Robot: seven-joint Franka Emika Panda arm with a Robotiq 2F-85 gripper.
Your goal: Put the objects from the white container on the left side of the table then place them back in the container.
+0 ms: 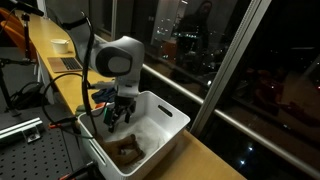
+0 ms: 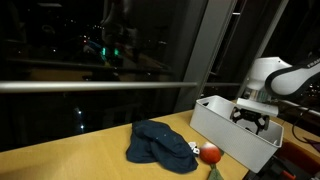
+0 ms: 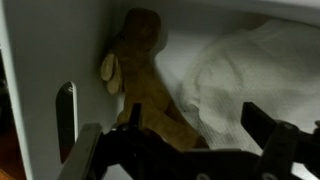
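Jaws are hanging wide apart with nothing between them, down inside the white container (image 1: 165, 125), and the arm (image 1: 118, 58) is bending over the rim to get them there. The wrist view is looking straight at the brown plush piece (image 3: 145, 80), which is lying pressed up against the container wall right by the slot handle (image 3: 65, 120). I'm guessing that's the next pick, and being tucked against the wall is going to make it an awkward one. The white cloth (image 3: 240, 75) is lying bunched up next to it, touching it.

Out on the tabletop (image 2: 80, 160), the dark blue cloth (image 2: 160, 143) is lying crumpled near the container, and the orange ball (image 2: 210, 154) is sitting between the cloth and the container wall. So it's looking like the emptying half is about midway.

Counting it up:
- In the container: one plush, one white cloth.
- On the tabletop: one blue cloth, one ball.

There's also a tiny white bit by the ball, but I'm not managing to make out what it is.
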